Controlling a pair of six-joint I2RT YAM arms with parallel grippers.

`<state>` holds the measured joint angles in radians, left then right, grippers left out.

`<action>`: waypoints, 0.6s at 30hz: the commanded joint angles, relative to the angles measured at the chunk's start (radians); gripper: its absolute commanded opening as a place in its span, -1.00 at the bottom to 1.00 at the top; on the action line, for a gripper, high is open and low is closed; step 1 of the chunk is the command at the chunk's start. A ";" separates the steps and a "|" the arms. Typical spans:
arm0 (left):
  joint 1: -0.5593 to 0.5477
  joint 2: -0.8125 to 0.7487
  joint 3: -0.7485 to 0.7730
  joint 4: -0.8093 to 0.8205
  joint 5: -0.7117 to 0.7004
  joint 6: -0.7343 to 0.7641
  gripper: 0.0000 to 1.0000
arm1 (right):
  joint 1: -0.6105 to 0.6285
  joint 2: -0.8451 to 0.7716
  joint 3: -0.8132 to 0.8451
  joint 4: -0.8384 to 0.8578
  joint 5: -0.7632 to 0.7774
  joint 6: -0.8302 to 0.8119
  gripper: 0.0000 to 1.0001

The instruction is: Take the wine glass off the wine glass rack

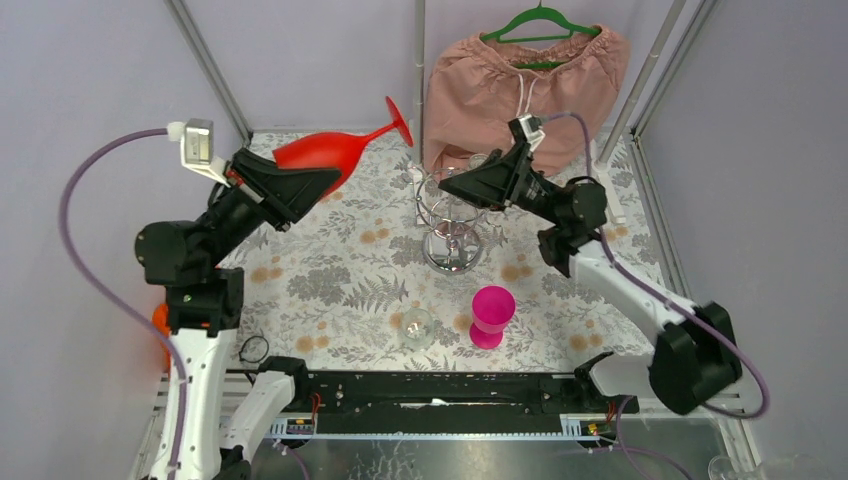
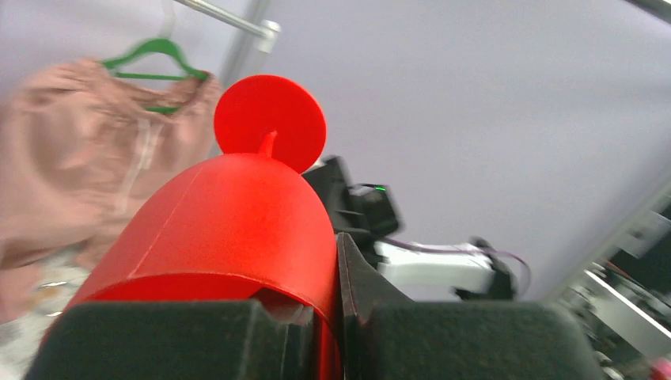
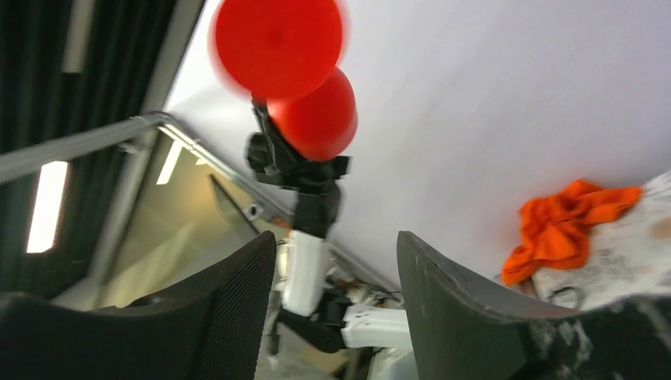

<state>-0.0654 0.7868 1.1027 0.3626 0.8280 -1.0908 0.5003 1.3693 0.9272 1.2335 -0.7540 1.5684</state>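
The red wine glass (image 1: 322, 150) hangs in the air on its side at the back left, its foot (image 1: 400, 120) pointing towards the rack. My left gripper (image 1: 318, 186) is shut on its rim; in the left wrist view the bowl wall (image 2: 229, 229) is pinched between the fingers (image 2: 372, 293). The chrome wine glass rack (image 1: 450, 215) stands mid-table, apart from the glass. My right gripper (image 1: 443, 187) hovers open at the rack's top ring. In the right wrist view, nothing lies between its fingers (image 3: 459, 309), and the red glass (image 3: 316, 111) shows far off.
A pink cup (image 1: 492, 312) and a small clear glass (image 1: 416, 327) stand on the flowered cloth in front of the rack. A pink garment (image 1: 525, 85) on a green hanger hangs at the back. An orange cloth (image 3: 574, 226) lies at the left edge.
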 commanded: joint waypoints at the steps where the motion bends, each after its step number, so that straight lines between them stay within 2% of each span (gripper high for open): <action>1: -0.001 0.019 0.175 -0.615 -0.199 0.314 -1.00 | -0.016 -0.208 -0.002 -0.342 0.044 -0.305 0.31; 3: -0.001 0.045 0.238 -0.752 -0.275 0.362 -1.00 | -0.017 -0.292 0.021 -0.541 0.102 -0.436 0.34; 6: 0.000 0.076 0.297 -0.876 -0.376 0.411 -1.00 | -0.018 -0.401 0.073 -0.822 0.202 -0.610 0.37; 11: 0.001 0.121 0.354 -1.014 -0.500 0.468 -1.00 | -0.018 -0.528 0.169 -1.159 0.375 -0.782 0.38; 14: 0.001 0.153 0.392 -1.101 -0.584 0.507 -1.00 | -0.018 -0.570 0.202 -1.284 0.458 -0.837 0.39; 18: 0.001 0.199 0.431 -1.197 -0.696 0.560 -1.00 | -0.018 -0.604 0.220 -1.364 0.549 -0.885 0.50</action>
<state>-0.0654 0.9668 1.4738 -0.6952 0.2886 -0.6231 0.4877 0.7849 1.1046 0.0532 -0.3508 0.8009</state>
